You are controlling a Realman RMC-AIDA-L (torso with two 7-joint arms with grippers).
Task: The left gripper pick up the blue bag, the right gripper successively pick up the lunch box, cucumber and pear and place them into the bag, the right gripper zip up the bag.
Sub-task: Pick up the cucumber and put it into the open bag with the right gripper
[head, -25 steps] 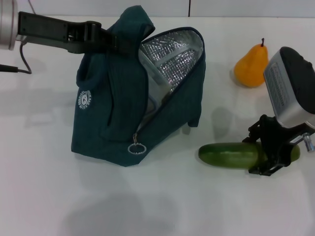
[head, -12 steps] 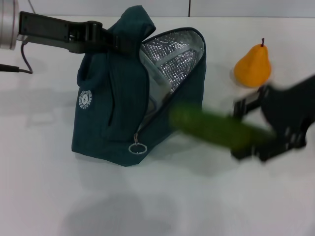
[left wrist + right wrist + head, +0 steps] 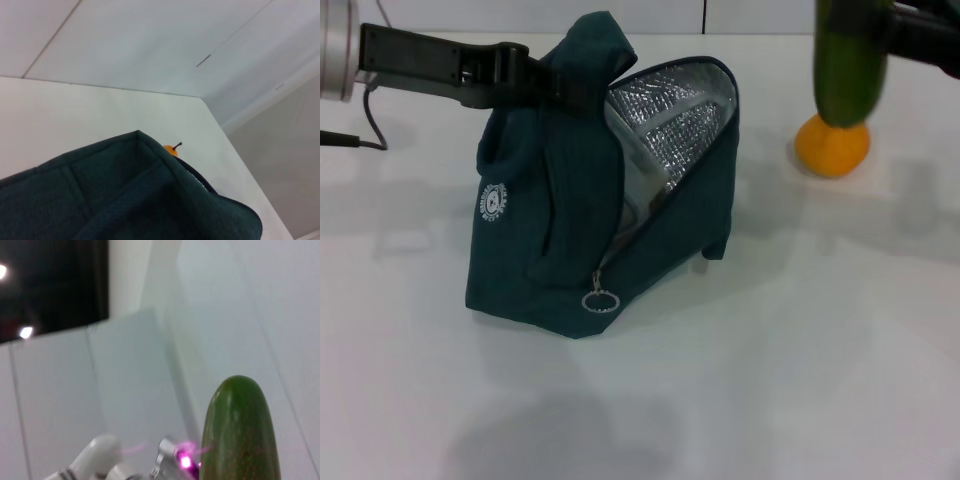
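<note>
fingers of my left gripper (image 3: 555,88) are pinched on the bag's (image 3: 570,240) top handle, arm reaching in level from the left, holding it upright on the table (image 3: 770,380). my right gripper (image 3: 880,20) is up at the top right, clamped on the cucumber (image 3: 848,70), which hangs upright in front of the pear (image 3: 832,148). bag mouth gapes, silver lining showing; contents unclear. half a second ago the cucumber was low and slanted beside the bag.
</note>
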